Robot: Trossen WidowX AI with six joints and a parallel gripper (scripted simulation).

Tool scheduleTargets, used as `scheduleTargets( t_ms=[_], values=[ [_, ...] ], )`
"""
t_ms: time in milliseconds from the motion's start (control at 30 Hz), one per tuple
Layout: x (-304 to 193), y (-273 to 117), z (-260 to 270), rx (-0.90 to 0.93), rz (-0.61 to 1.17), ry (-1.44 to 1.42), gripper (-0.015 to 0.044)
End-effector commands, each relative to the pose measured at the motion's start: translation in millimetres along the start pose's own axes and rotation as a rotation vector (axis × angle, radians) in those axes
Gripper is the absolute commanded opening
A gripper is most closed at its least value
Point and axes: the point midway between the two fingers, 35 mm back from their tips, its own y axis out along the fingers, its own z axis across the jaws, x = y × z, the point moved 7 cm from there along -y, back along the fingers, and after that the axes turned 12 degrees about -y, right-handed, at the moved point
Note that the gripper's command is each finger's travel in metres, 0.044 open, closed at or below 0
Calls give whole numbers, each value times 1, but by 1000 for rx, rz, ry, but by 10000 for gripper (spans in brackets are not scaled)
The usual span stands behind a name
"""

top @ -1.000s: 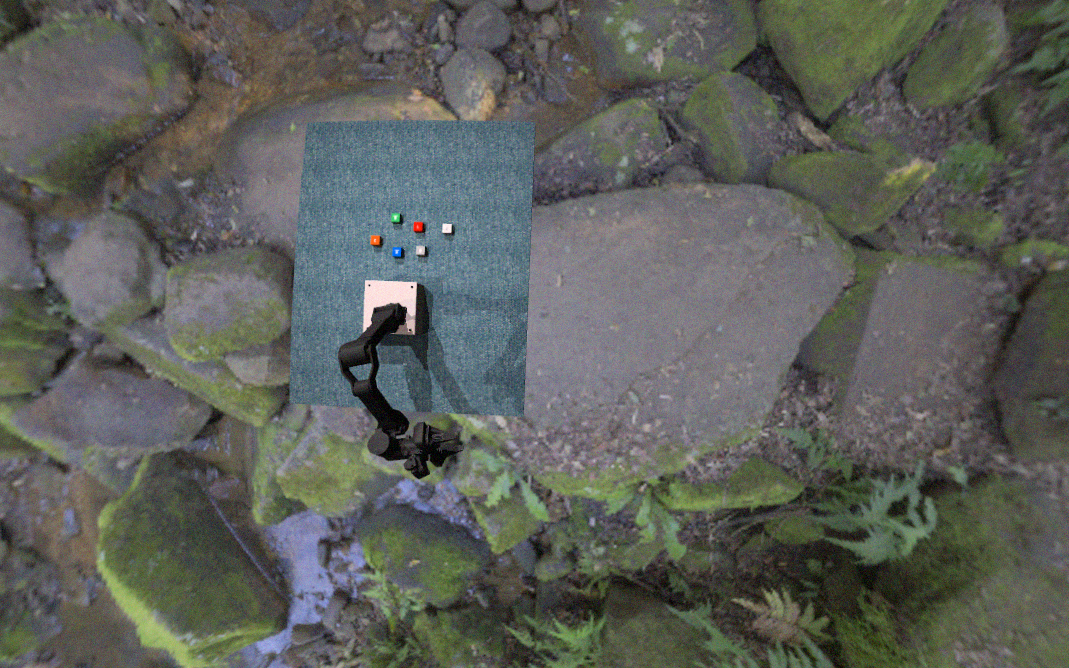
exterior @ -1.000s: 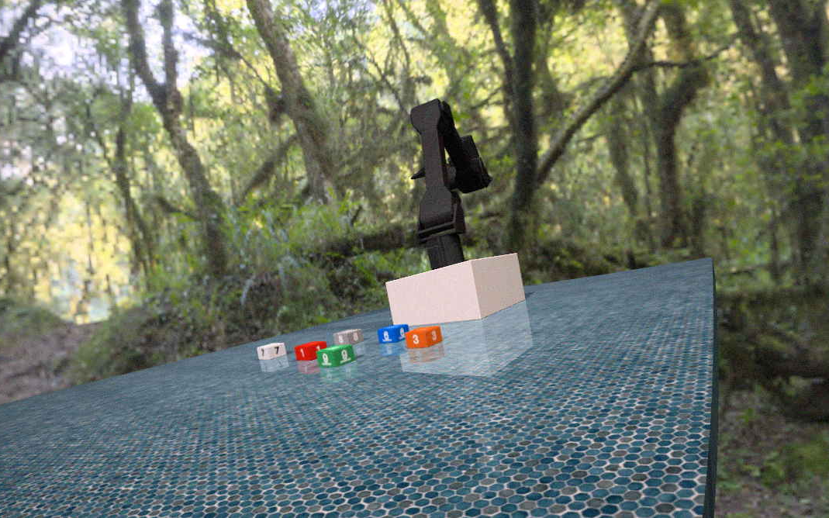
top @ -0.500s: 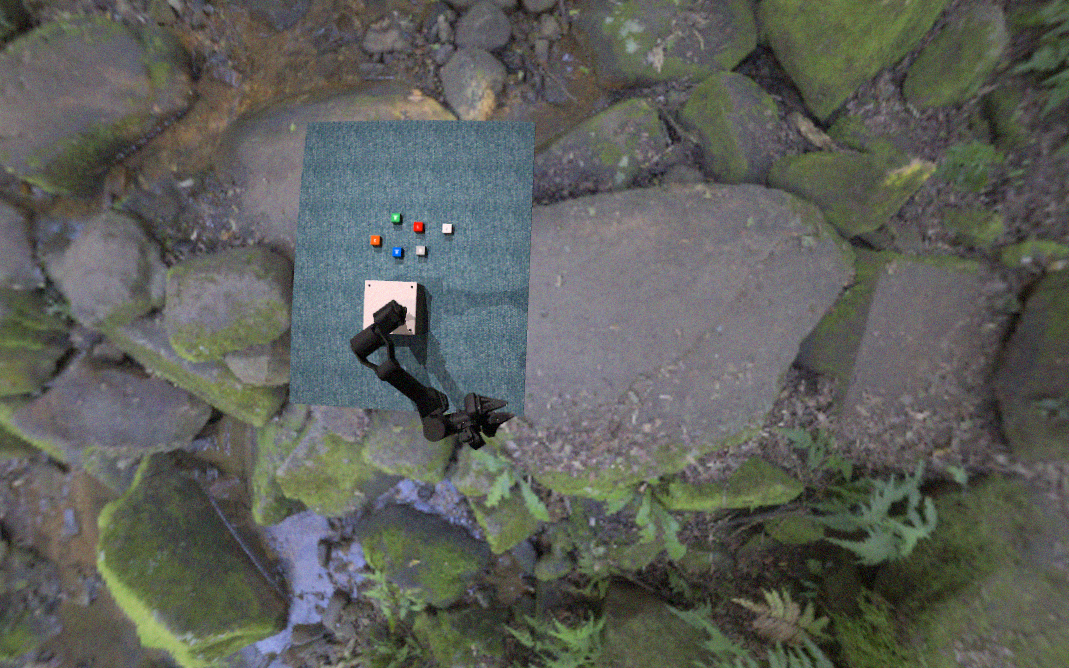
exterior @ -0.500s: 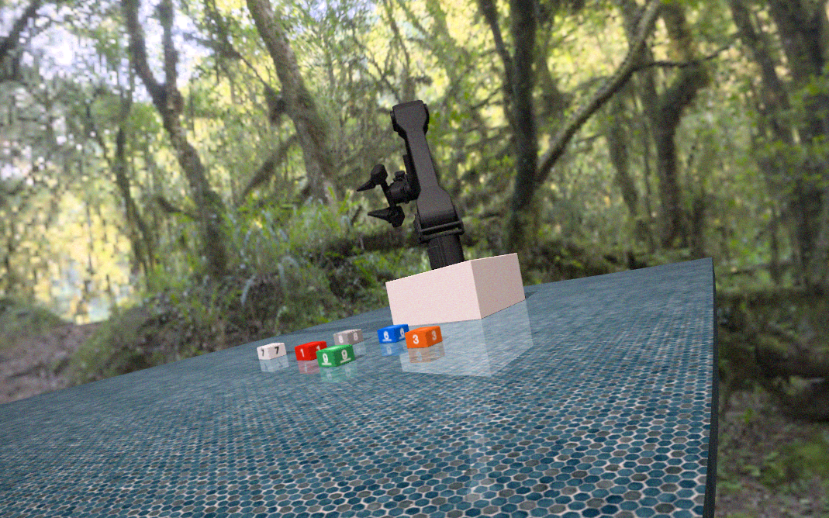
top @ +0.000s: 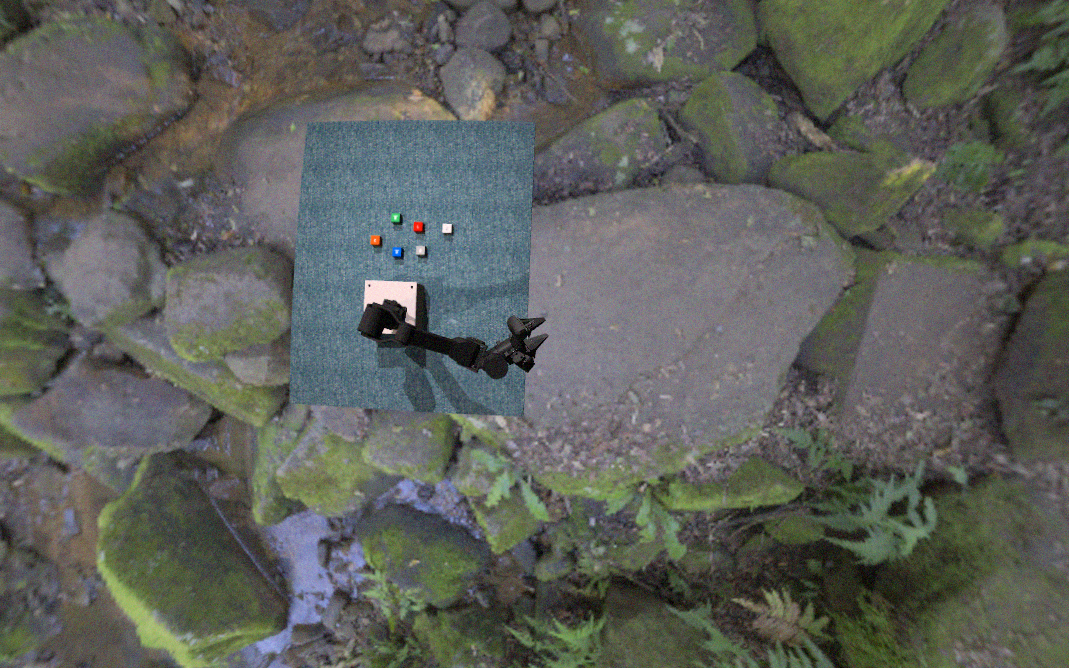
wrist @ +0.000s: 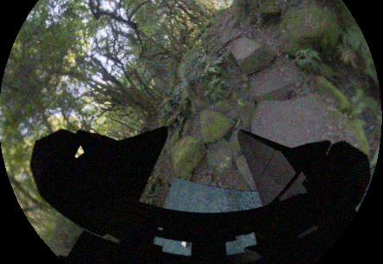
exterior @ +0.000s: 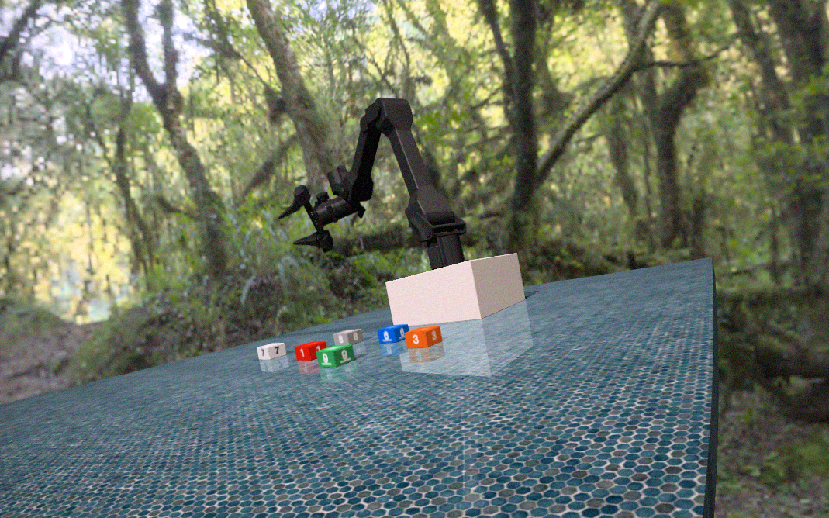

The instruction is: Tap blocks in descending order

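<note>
Six small blocks lie apart on the teal table. The green block shows an underlined 9, the grey block an 8, and the white block a 7. The blue block shows an underlined digit that looks like 6, the orange block a 3, and the red block a 1. My gripper is open and empty, high up near the table's right edge, away from all blocks. The wrist view shows a small pale block through a gap in the gripper, at the bottom.
The arm stands on a pale box, close to the blue, grey and orange blocks. The teal table ends at its right edge below my gripper. Rocks and trees form the surroundings.
</note>
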Motion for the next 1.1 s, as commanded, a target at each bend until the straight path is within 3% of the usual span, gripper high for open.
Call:
scheduleTargets(
  t_ms=[0,267,533,767,1067],
  values=[
    [-42,39,35,-3,138,-29,400],
    [-132,80,104,-1,428,-144,400],
    [-230,75,174,24,757,-370,400],
    [-311,31,228,85,1065,-685,400],
    [-383,-71,270,250,1442,-1296,400]
  ],
)
